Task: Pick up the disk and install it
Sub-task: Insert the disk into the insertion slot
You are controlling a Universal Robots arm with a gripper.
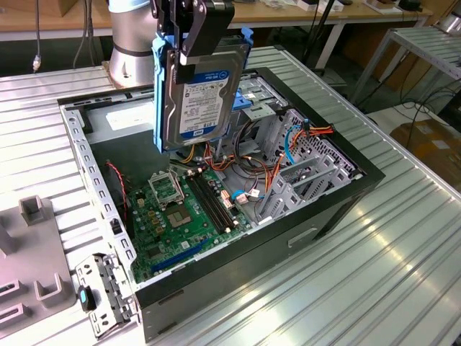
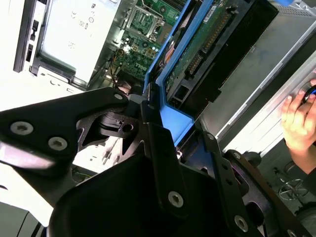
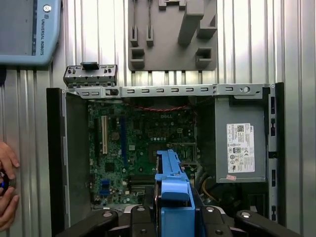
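One black gripper [image 1: 181, 56] clamps the flat, blue-railed metal disk [image 1: 200, 101].

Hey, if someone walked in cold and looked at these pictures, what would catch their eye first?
Most striking is the disk, held upright by the gripper above the open computer case in the exterior view, with its blue-and-white label facing the camera. Below it, the green motherboard lies exposed on the case floor. A person's hand is just outside the case in the second wrist view.
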